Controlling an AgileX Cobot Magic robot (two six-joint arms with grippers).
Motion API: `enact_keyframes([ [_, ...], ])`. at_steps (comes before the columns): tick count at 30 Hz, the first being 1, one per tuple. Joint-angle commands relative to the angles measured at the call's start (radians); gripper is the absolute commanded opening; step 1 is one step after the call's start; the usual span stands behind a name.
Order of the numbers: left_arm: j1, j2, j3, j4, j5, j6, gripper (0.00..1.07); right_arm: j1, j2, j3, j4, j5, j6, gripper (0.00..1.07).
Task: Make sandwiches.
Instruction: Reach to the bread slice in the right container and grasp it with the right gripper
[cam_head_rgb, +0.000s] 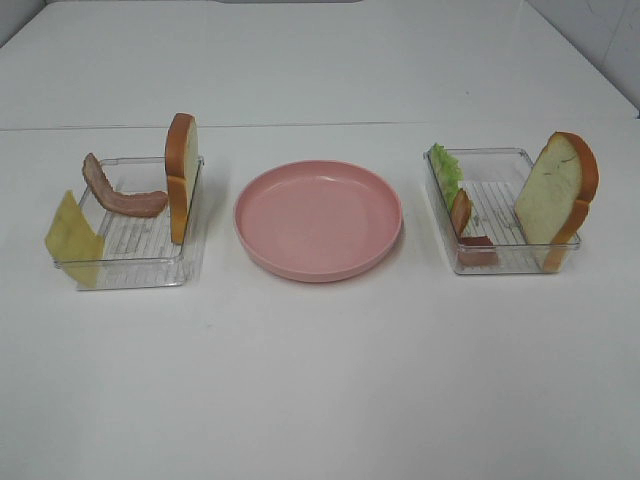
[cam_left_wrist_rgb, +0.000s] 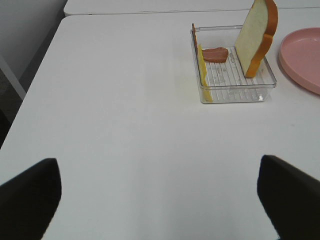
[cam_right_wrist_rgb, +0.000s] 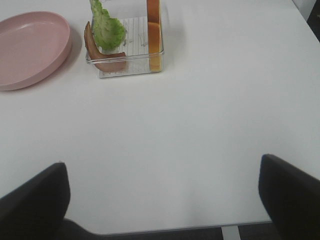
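In the left clear tray (cam_head_rgb: 128, 262) a bread slice (cam_head_rgb: 181, 175) stands on edge, a bacon strip (cam_head_rgb: 120, 195) curls beside it and a yellow cheese square (cam_head_rgb: 72, 238) leans on the outer wall. The right tray (cam_head_rgb: 500, 262) holds green lettuce (cam_head_rgb: 446, 172), a second bacon strip (cam_head_rgb: 462, 215) and another upright bread slice (cam_head_rgb: 556, 195). My left gripper (cam_left_wrist_rgb: 157, 165) is open over bare table, well short of its tray (cam_left_wrist_rgb: 235, 92). My right gripper (cam_right_wrist_rgb: 162, 165) is open too, far from the lettuce (cam_right_wrist_rgb: 107, 30) and bread (cam_right_wrist_rgb: 154, 35). Neither gripper appears in the high view.
A pink round plate (cam_head_rgb: 318, 218) sits between the two trays with nothing on it. The white table (cam_head_rgb: 320, 380) stretches wide in front of the trays. Its edge shows close under the right gripper (cam_right_wrist_rgb: 200, 225).
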Motion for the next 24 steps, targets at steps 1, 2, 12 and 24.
enact_keyframes([
  [1, 0.001, -0.013, 0.003, -0.01, -0.004, -0.006, 1.02, -0.006, 0.091, -0.045, -0.002, -0.043, -0.011, 0.98],
  [2, 0.001, -0.013, 0.003, -0.01, -0.004, -0.006, 1.02, -0.006, 0.213, -0.112, 0.013, -0.041, -0.011, 0.98],
  [12, 0.001, -0.014, 0.003, -0.01, -0.004, -0.006, 1.02, -0.006, 0.842, -0.47, 0.087, 0.043, 0.0, 0.98],
  [24, 0.001, -0.014, 0.003, -0.01, -0.004, -0.006, 1.02, -0.006, 1.427, -0.844, 0.085, 0.016, -0.04, 0.98],
])
